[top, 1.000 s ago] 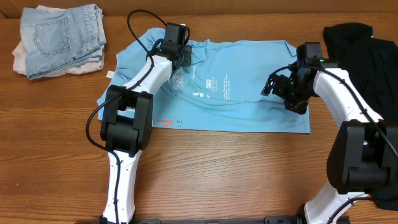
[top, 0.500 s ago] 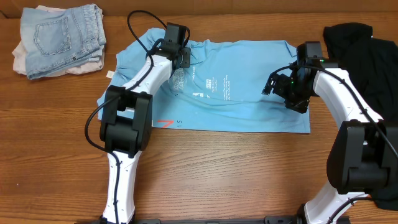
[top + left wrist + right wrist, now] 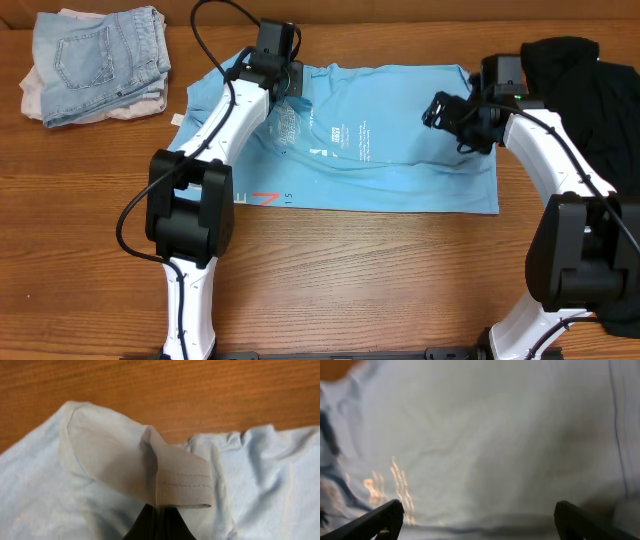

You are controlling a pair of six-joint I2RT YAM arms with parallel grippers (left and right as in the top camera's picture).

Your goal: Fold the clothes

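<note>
The sky-blue T-shirt (image 3: 400, 160) lies spread flat across the middle of the table, its white lettering (image 3: 345, 138) facing up. My left gripper (image 3: 289, 88) is at the shirt's far sleeve, shut on the cloth by its hem, which stands up in a small fold above my fingertips (image 3: 161, 521). Over the shirt's bottom end my right gripper (image 3: 438, 108) is open, and its two fingers (image 3: 385, 517) stand wide apart over blue cloth (image 3: 485, 435) with nothing between them. The black shirt (image 3: 585, 75) is bunched at the far right.
A folded pair of light jeans (image 3: 100, 55) rests on a pale pink garment (image 3: 35, 95) at the far left corner. The black shirt spreads toward the table's right edge. Bare wooden table (image 3: 380, 280) lies in front of the blue shirt.
My left gripper has closed on the sleeve and shifted slightly toward the far edge. The right gripper, still open, has moved from the shirt's right side toward its far edge.
</note>
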